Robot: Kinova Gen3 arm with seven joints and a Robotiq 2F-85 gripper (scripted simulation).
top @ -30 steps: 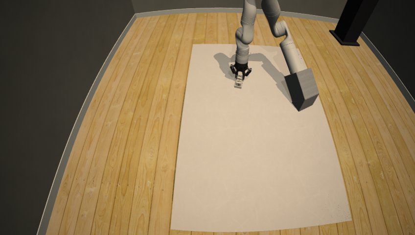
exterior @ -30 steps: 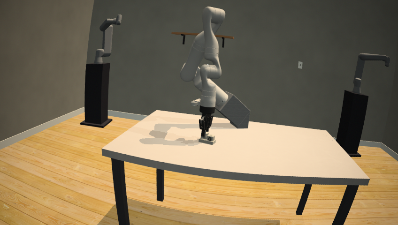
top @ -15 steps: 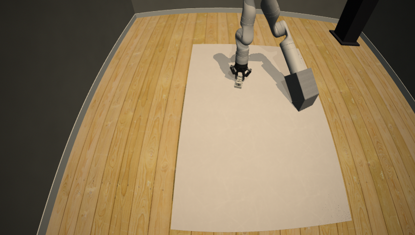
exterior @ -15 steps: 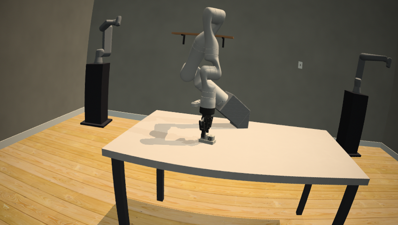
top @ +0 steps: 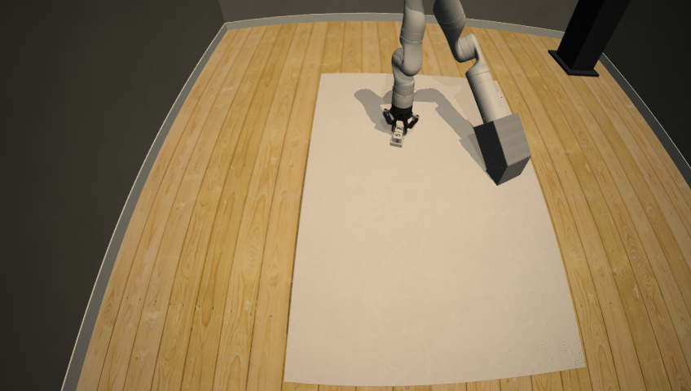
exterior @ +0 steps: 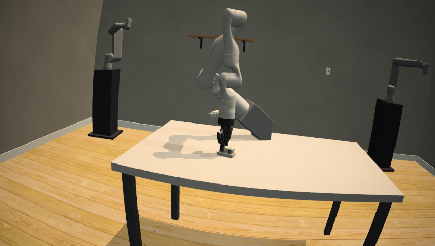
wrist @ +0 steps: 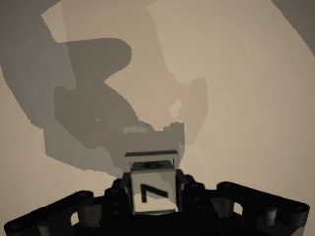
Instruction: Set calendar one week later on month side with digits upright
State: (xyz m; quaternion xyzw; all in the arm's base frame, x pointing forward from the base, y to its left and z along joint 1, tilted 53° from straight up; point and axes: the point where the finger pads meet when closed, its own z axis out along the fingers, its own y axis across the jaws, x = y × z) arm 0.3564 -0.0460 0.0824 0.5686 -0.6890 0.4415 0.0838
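The small white calendar tray [exterior: 226, 154] lies on the table toward its left end. It also shows in the top view [top: 396, 141]. My gripper [exterior: 223, 146] points straight down over the tray's left half and is shut on a white digit cube [wrist: 156, 191]. In the wrist view the cube's face toward the camera shows a 7. Whether this cube touches the tray floor I cannot tell. The second cube [exterior: 230, 150] stands in the tray beside the held one and shows a 0 toward the exterior view. The month's name is too small to read.
The arm's grey base block [top: 501, 145] sits on the table to the right of the tray. Two black pedestals with camera arms [exterior: 105, 102] [exterior: 384, 134] stand on the floor beyond the table.
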